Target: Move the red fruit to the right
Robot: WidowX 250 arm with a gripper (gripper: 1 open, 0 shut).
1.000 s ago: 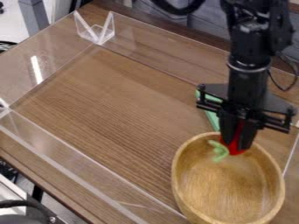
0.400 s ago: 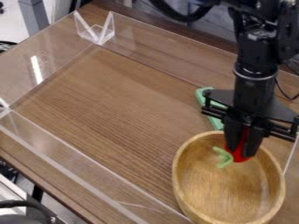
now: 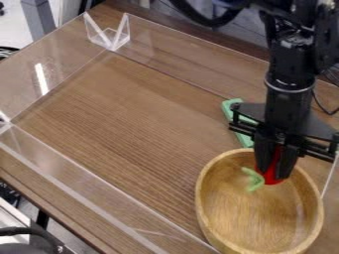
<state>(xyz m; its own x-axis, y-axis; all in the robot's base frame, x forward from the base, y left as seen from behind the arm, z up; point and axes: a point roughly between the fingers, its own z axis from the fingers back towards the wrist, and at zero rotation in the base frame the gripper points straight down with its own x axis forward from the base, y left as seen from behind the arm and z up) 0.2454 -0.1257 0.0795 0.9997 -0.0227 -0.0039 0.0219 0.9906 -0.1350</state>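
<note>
Camera: wooden bowl (image 3: 225,213) beneath red fruit (image 3: 273,174)

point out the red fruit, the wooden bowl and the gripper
red fruit (image 3: 272,174), camera view, red body between the fingers
wooden bowl (image 3: 220,224), camera view, bare inner wall
gripper (image 3: 273,175), camera view, between fingertips

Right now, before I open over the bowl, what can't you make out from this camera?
- Fruit: only a red sliver and green stem show; the end effector fingers cover the rest.
- Whether the fruit touches the bowl floor: one view, cannot tell.
- Green piece behind the arm: mostly hidden by the arm.
- Bowl's lower right rim: cut off by the picture edge.
</note>
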